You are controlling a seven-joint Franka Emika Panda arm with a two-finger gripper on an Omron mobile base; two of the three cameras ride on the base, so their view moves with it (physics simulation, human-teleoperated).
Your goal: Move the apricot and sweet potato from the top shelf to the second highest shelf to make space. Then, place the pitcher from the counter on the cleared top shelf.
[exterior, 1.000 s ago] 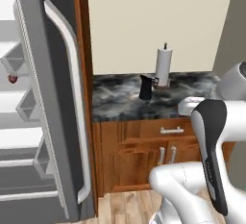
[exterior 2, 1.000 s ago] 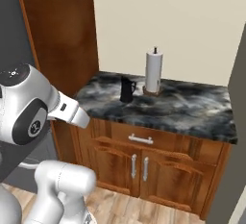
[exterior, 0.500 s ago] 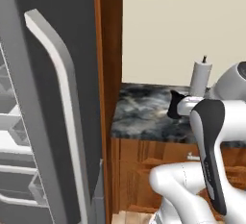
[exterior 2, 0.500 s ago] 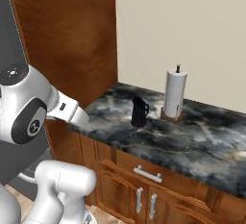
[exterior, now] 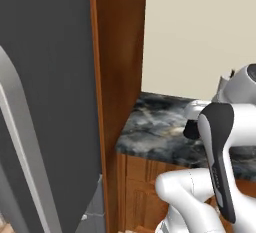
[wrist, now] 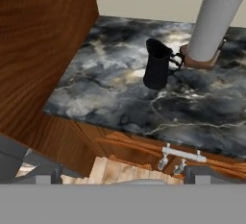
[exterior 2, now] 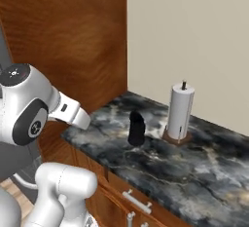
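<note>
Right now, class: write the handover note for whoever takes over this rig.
Tool: open, holding nothing, hanging above the floor before the cabinets.
Pitcher: upright on the counter, its handle toward the paper towel holder just behind it.
Done: pitcher not yet picked up. The shelves and both foods are out of sight here, so that step cannot be confirmed.
Left: grasp the pitcher and carry it to the fridge.

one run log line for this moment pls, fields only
phase: nearing counter | gripper: open, holding nothing | pitcher: upright on counter, beside paper towel roll | not yet grasped
</note>
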